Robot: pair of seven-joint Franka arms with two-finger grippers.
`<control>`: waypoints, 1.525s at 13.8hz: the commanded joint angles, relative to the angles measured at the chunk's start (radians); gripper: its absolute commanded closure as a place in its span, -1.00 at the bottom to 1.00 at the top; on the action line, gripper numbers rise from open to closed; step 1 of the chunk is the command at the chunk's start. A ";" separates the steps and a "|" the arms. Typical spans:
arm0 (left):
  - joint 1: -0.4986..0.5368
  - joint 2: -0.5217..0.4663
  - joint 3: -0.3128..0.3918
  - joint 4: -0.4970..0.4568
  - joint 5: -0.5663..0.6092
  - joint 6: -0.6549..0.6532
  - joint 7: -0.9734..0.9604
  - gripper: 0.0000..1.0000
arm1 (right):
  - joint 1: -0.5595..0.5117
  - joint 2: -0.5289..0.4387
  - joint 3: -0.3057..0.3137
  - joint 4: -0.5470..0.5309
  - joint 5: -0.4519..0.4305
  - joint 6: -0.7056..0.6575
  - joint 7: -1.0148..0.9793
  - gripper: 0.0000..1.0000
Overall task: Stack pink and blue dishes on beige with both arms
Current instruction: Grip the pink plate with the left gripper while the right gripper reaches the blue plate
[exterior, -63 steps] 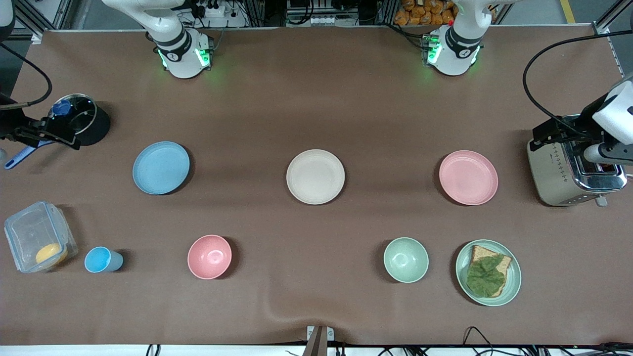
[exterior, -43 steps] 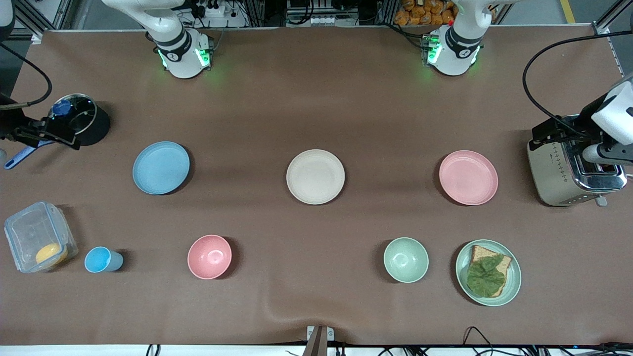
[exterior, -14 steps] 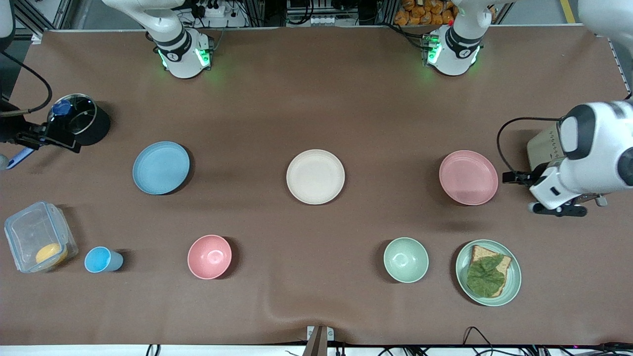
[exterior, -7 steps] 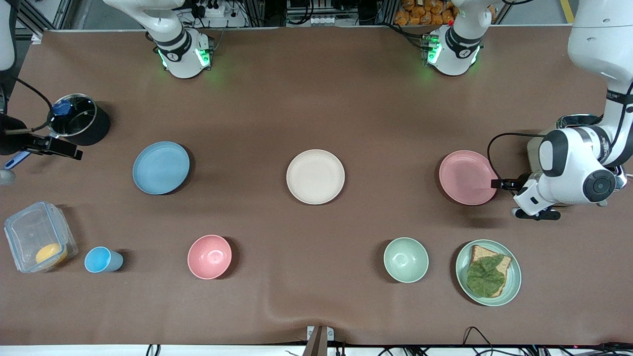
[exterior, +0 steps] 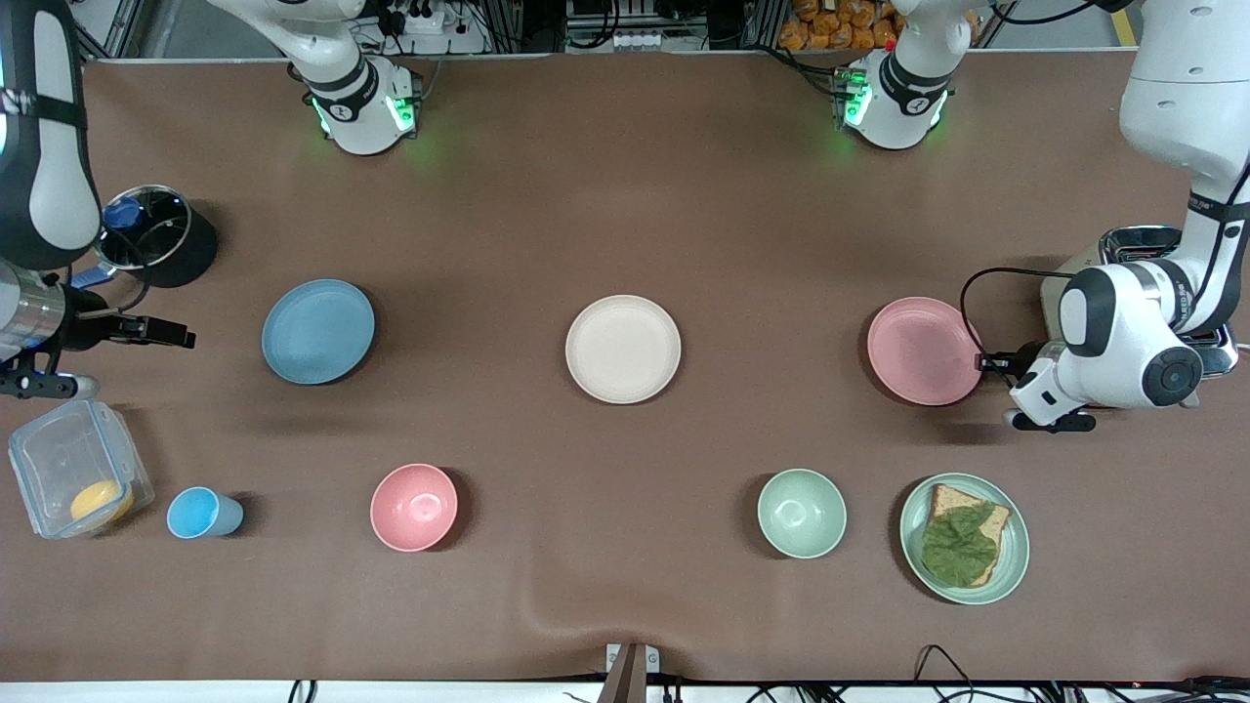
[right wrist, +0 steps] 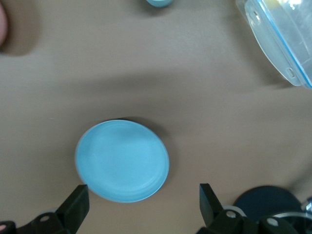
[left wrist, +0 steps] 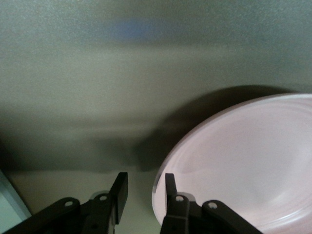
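Straddling pink plate [left wrist: 243, 161] rim, left jaws narrowed, perhaps touching, right jaws wide.

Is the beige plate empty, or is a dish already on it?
Empty: the beige plate shows only its bare cream surface.

The left white robot arm's small dark two-finger gripper [exterior: 986, 363] sits at the pink plate's right edge, fingers [left wrist: 170, 187] narrowly parted. The right arm's gripper [exterior: 181, 339], mid-left of frame, has its fingers [right wrist: 78, 204] spread wide.
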 commanded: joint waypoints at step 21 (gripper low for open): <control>-0.045 -0.039 -0.451 0.317 -0.117 -0.292 -0.214 1.00 | -0.105 0.248 0.043 -0.300 0.206 0.292 -0.428 0.02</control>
